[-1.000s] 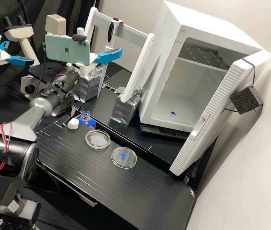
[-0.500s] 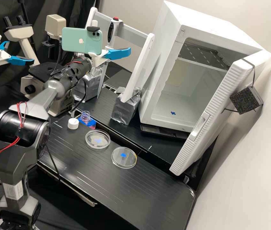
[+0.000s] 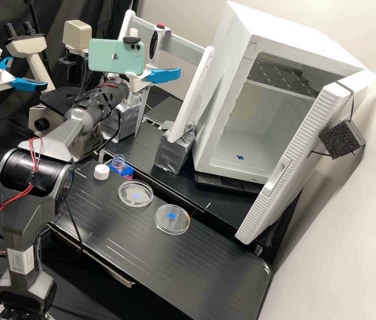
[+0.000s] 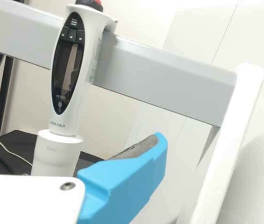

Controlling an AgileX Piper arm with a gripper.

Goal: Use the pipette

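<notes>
1. Pipette (image 4: 90,56): upper left of the wrist view, near upright on the grey crossbar (image 4: 169,77).
2. Gripper (image 3: 159,66): upper middle of the high view; finger spread, if any, we can't tell. Nothing held that we can see, grey pad (image 4: 137,147) bare.
3. Handling, our guess: stiff, fairly light, top-heavy, smooth plastic that could slip or twist.
4. We'd grasp the thick white sleeve (image 4: 56,156) below the display, squarely, gently, off the buttons; knocks could damage it.
</notes>
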